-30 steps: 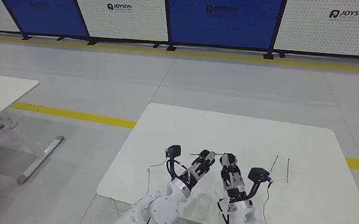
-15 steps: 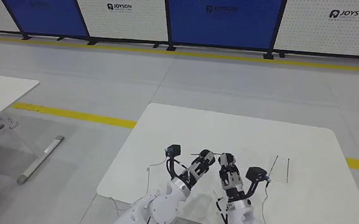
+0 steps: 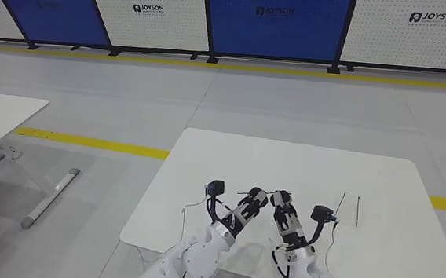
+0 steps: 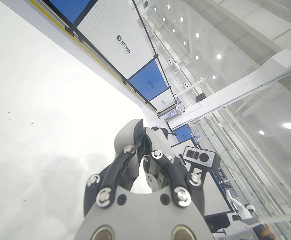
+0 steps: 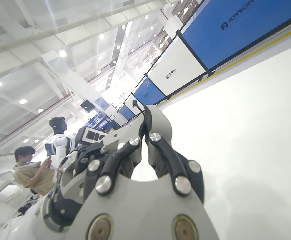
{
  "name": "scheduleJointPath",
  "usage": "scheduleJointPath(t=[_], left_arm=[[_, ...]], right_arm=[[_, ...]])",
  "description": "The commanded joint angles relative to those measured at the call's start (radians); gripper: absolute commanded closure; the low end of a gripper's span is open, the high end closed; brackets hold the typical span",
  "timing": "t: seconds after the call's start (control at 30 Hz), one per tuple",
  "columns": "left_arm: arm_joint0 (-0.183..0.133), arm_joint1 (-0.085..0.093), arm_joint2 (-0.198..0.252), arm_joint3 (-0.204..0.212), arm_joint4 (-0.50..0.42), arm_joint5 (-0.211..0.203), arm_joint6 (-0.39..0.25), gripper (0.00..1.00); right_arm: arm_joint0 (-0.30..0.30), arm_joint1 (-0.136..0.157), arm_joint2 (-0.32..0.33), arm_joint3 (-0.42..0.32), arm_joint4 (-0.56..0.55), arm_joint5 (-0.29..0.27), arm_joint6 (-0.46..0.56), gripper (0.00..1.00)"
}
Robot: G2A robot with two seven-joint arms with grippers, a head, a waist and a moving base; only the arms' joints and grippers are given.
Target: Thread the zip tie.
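Hovering over the near part of the white tabletop (image 3: 307,165), the two arms are sitting side by side, and in the top view their tips are just beside each other.

The right claw (image 5: 146,113) is clenching hard. Its fingers are pressed together around the black zip tie (image 5: 134,102), which is running up through the seam between them. The tie's small square head is poking out past the fingertips and leaning over toward the other arm.

The left claw (image 4: 143,128) is clamping down too, fingers closed against each other with a thin black sliver of the zip tie pinched in the join. I cannot tell whether both are holding one and the same strip.

Out past the right claw, two loose ties (image 3: 340,203) are lying flat on the tabletop. They are close together, roughly parallel, and touching neither claw.

Beyond the far edge of the tabletop, a yellow floor line (image 3: 89,142) is cutting across the grey floor. A row of blue and white panels (image 3: 280,17) is standing at the back.
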Motion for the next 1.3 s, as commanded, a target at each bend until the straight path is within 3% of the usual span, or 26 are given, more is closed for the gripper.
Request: scheduleJointPath(t=[0.0,0.17,0.37,0.67,1.27], left_arm=[[0.003,0.001,-0.003,-0.002,-0.003,-0.005,-0.006,1.00],[0.008,0.002,-0.003,-0.004,-0.001,-0.014,-0.010,1.00],[0.011,0.003,-0.003,-0.008,-0.007,-0.021,-0.011,1.00],[0.022,0.007,-0.012,-0.023,-0.025,-0.032,-0.029,1.00],[0.028,0.011,-0.018,-0.041,-0.021,-0.031,-0.042,1.00]], right_arm=[[0.001,0.003,0.006,-0.007,0.031,-0.001,0.029,1.00],[-0.005,0.012,0.004,-0.026,0.059,-0.001,0.065,1.00],[-0.009,0.032,0.012,-0.066,0.175,-0.001,0.147,1.00],[-0.004,0.063,0.019,-0.080,0.248,-0.001,0.174,1.00],[0.030,0.103,-0.032,-0.063,0.198,-0.001,0.161,1.00]])
